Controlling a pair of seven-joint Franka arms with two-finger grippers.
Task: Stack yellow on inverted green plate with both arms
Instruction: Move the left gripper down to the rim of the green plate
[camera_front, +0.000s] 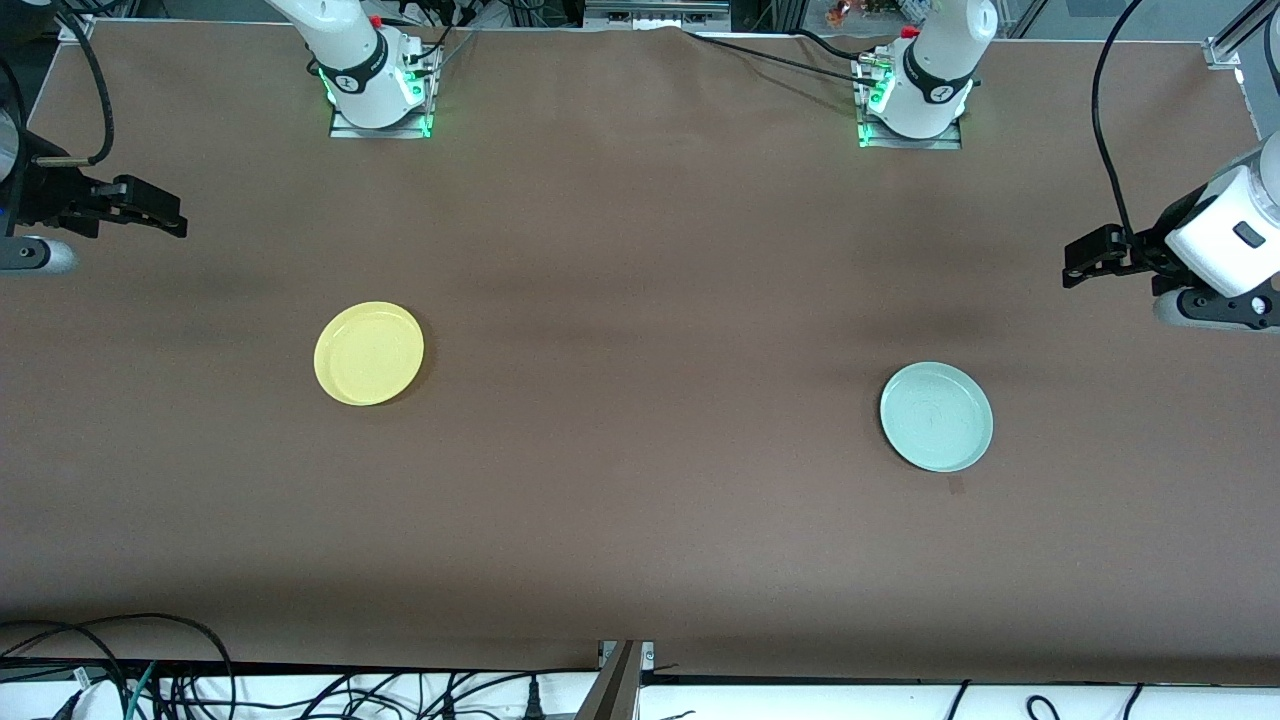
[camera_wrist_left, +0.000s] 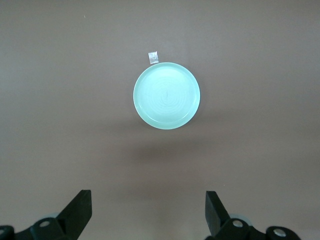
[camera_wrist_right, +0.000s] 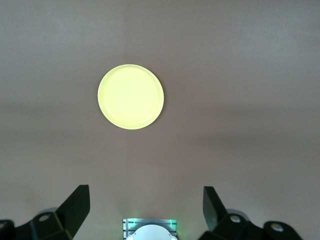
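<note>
A brown table (camera_front: 640, 300) fills nearly the whole front view, with the two arm bases bolted along its upper edge and loose cables below its lower edge.

The left arm (camera_front: 1225, 245) hangs high at the right edge of that frame, and its left gripper (camera_wrist_left: 148, 210) is spread wide with nothing between the fingers, up over the left arm's end of the table. The right arm (camera_front: 30, 215) enters at the left edge of the frame; the right gripper (camera_wrist_right: 146, 210) is likewise wide open and empty, up over the right arm's end of the table. Neither is near its plate yet.

The green plate (camera_front: 936, 416) lies flat in the right half of the front frame, a little below mid-height. It appears to rest right way up, its faint rings and raised rim showing, so by my reading it has yet to be turned over. The yellow plate (camera_front: 369, 352) lies in the left half, slightly higher in the frame, well apart from the green one and also hollow side up.

A small scrap of tape (camera_wrist_left: 153, 57) sits just beside the green plate's rim.

Both plates look light, stiff and smooth, probably plastic, so they should slide easily on the cloth-like surface. The rim is the only real purchase: a pinch across its edge, one finger slipped under the lip, seems the sound hold.
</note>
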